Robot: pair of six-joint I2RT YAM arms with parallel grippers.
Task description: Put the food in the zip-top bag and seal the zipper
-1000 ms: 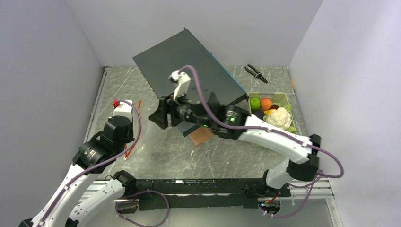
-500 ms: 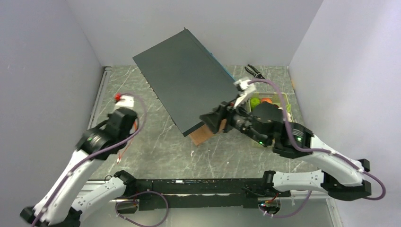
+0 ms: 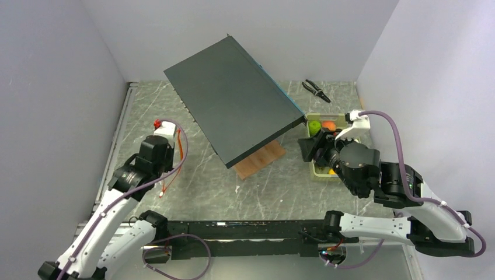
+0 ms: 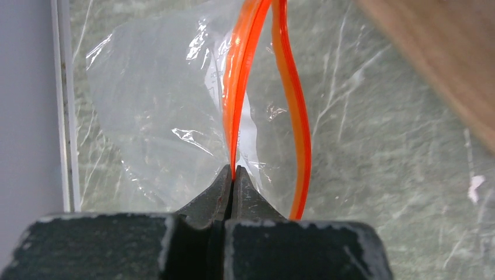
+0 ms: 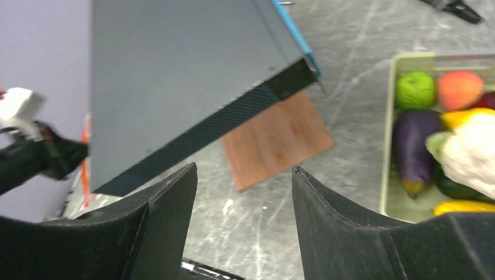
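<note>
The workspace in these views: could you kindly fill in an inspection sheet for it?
Surface: marbled grey table, nothing spilled.
Job's things: zip-top bag is clear and holds no food; the two halves of the zipper are apart. The lime, orange, eggplant and cauliflower are in the pale green tray.
Clutter: dark panel partly over a wooden board; pliers at the far edge.
Grippers: left gripper shut on the zipper; right gripper open, empty, by the tray.
Cables: purple cable looped clear of the food.
Surroundings: plain pale walls.
</note>
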